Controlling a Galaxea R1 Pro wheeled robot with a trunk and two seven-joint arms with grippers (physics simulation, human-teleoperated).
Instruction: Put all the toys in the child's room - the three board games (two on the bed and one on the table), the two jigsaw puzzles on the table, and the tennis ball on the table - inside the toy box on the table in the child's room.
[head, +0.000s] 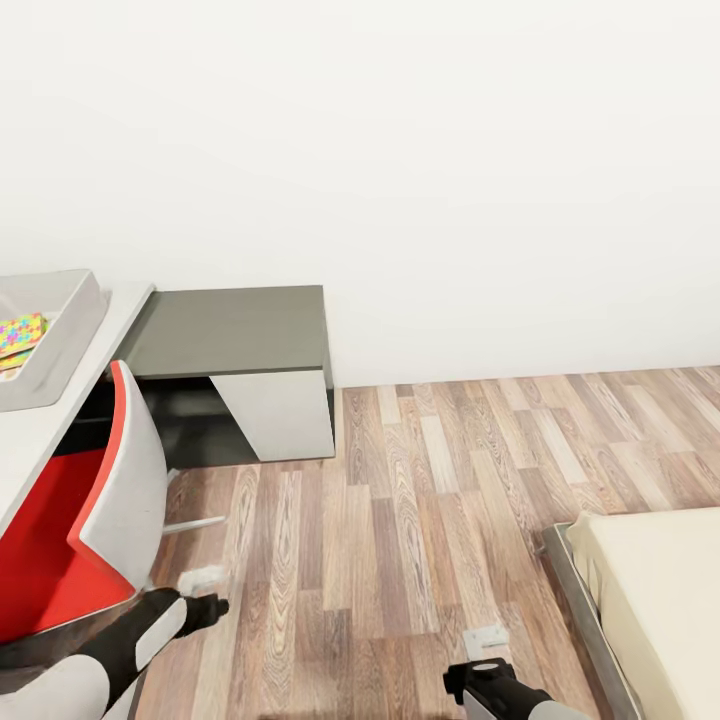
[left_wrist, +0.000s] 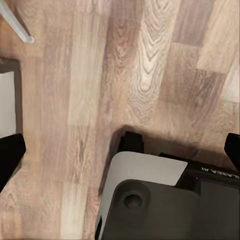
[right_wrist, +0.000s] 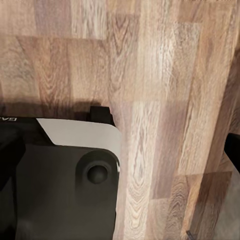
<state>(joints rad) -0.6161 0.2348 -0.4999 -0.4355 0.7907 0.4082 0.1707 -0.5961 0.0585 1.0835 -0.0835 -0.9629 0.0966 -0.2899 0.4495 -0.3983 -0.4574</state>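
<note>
The light grey toy box stands on the pale table at the far left, and a jigsaw puzzle with coloured pieces lies inside it. At the lower right, a corner of the cream bed shows as a bare mattress. The board games and the tennis ball are out of view. My left gripper hangs low over the wood floor beside the chair, open and holding nothing. My right gripper is also low over the floor, open and empty.
A red and white chair stands tucked at the table, close to my left arm. The lower dark grey cabinet joins the table against the white wall. Wood-plank floor stretches between the cabinet and the bed. My own base shows below the wrists.
</note>
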